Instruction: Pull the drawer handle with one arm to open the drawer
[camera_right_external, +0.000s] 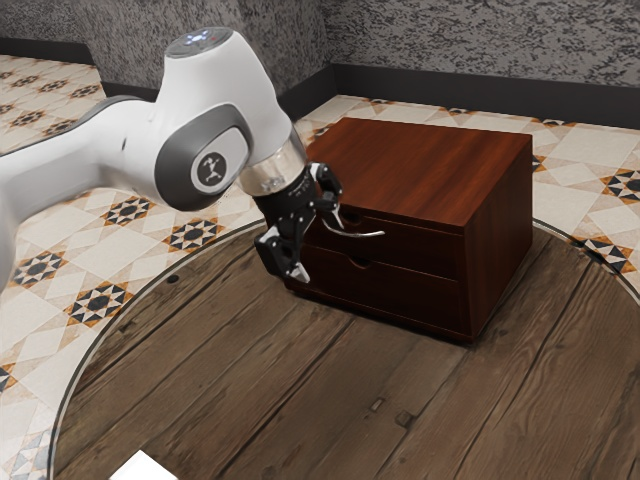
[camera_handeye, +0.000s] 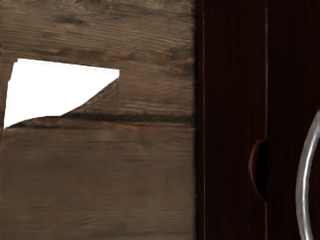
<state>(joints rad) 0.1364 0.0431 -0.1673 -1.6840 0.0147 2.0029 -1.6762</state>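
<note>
Now: tool spread beside the upper handle, drawer shut

Nearest the exterior camera, at 7 o'clock in that view, a white corner (camera_right_external: 145, 465) lies on the round wooden tabletop (camera_right_external: 300, 400). Farther in, just off the picture's centre, the black tool (camera_right_external: 316, 238) hangs from the white arm (camera_right_external: 120, 160), which comes in from 9 o'clock. Its fingers stand apart, one toward 1 o'clock and the other toward 7 o'clock, and they clamp nothing. At 3 o'clock of the tool, just beside it, is the silver drawer handle (camera_right_external: 360, 232), a curved bar on the upper drawer (camera_right_external: 425, 245). That drawer's face lies level with the lower drawer (camera_right_external: 400, 288), with no gap showing, so it is shut. Both belong to a dark reddish wooden cabinet (camera_right_external: 430, 165) standing on the tabletop toward 2 o'clock. In the wrist view the handle (camera_handeye: 306, 185) curves before the dark drawer front (camera_handeye: 232, 100), and a half-round notch (camera_handeye: 257, 170) sits between it and the tabletop's planks. Beyond the cabinet, patterned floor tiles (camera_right_external: 600, 150) meet a grey wall (camera_right_external: 480, 35) at 12 o'clock.
</note>
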